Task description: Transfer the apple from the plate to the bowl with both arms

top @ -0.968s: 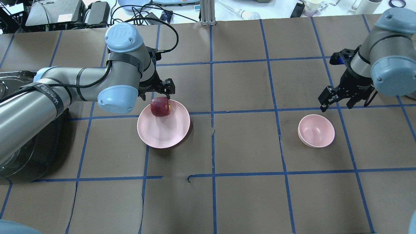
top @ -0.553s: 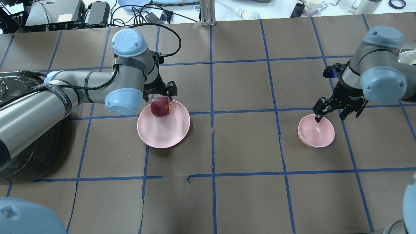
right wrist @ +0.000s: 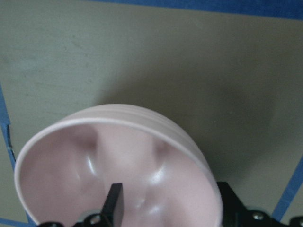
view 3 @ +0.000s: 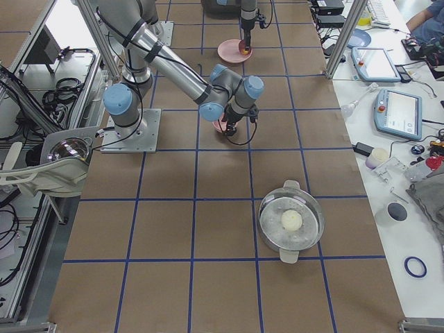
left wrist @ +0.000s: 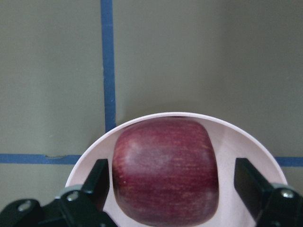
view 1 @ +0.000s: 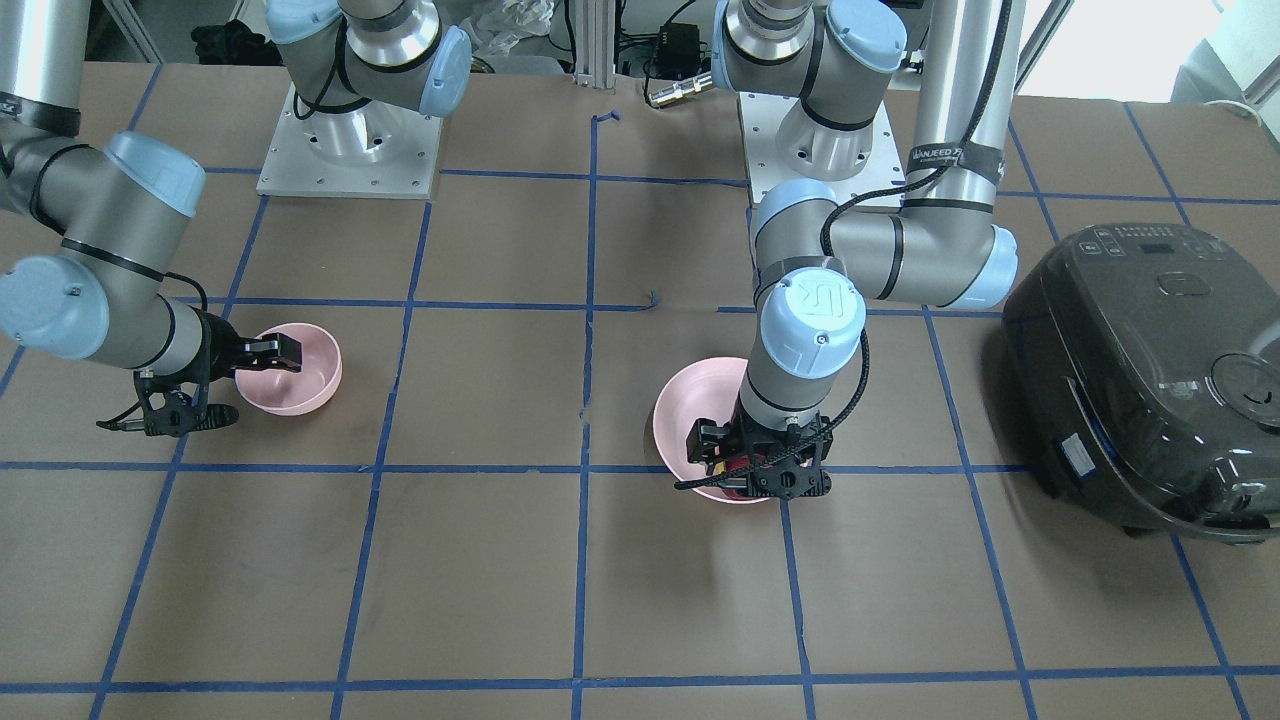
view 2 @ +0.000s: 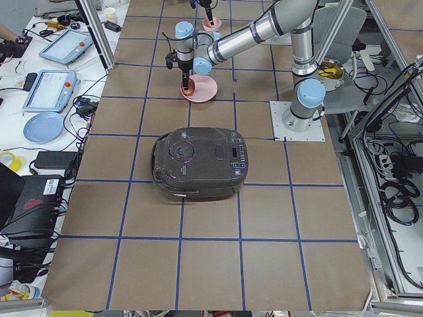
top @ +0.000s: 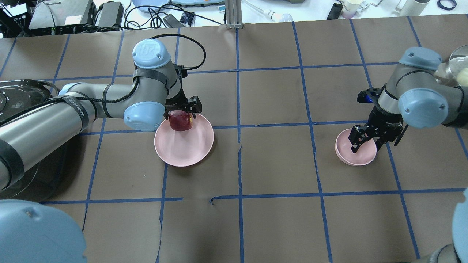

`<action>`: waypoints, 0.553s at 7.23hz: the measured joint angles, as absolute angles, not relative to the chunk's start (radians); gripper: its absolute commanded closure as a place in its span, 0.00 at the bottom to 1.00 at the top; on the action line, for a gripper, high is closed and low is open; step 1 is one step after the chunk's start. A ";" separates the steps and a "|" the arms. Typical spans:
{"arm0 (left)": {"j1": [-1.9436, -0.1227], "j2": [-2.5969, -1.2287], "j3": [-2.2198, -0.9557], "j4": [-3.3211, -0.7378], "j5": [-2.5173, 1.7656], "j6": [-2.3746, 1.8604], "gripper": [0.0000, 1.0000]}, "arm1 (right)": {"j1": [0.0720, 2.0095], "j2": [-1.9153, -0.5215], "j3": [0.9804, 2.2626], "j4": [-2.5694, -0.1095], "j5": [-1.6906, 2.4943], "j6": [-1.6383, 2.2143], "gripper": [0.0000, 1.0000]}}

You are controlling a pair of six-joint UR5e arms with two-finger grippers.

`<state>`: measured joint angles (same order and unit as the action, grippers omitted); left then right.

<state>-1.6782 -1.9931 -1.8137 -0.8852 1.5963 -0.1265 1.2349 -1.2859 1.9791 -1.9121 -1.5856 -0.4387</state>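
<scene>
The dark red apple (top: 180, 122) sits on the far edge of the pale pink plate (top: 186, 148). My left gripper (top: 181, 114) is open and low over the plate, one finger on each side of the apple. In the left wrist view the apple (left wrist: 165, 172) lies between the fingers (left wrist: 97, 182), with a gap on its right side. The small pink bowl (top: 356, 156) stands at the right and is empty. My right gripper (top: 365, 144) is open and straddles the bowl's right rim. In the right wrist view one fingertip (right wrist: 115, 198) is inside the bowl (right wrist: 142, 137), the other outside.
A black rice cooker (view 1: 1150, 370) stands on my left side, beside the left arm. A steel pot with a glass lid (view 3: 291, 222) stands beyond the right arm. Cables and devices lie along the table's far edge (top: 109, 14).
My left gripper has come down so that its fingers sit around the apple. My right gripper has moved left and down from beside the bowl onto its rim.
</scene>
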 measured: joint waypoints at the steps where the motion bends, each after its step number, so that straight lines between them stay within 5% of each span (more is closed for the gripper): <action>1: -1.678 -2.000 -1.813 -0.882 1.597 -0.124 0.20 | 1.235 -1.287 1.979 -1.910 -1.588 -0.436 1.00; 2: -1.678 -2.003 -1.813 -0.876 1.600 -0.123 0.27 | 1.235 -1.290 1.977 -1.904 -1.592 -0.434 1.00; 4: -1.678 -2.003 -1.813 -0.869 1.603 -0.119 0.61 | 1.239 -1.303 1.964 -1.873 -1.581 -0.410 1.00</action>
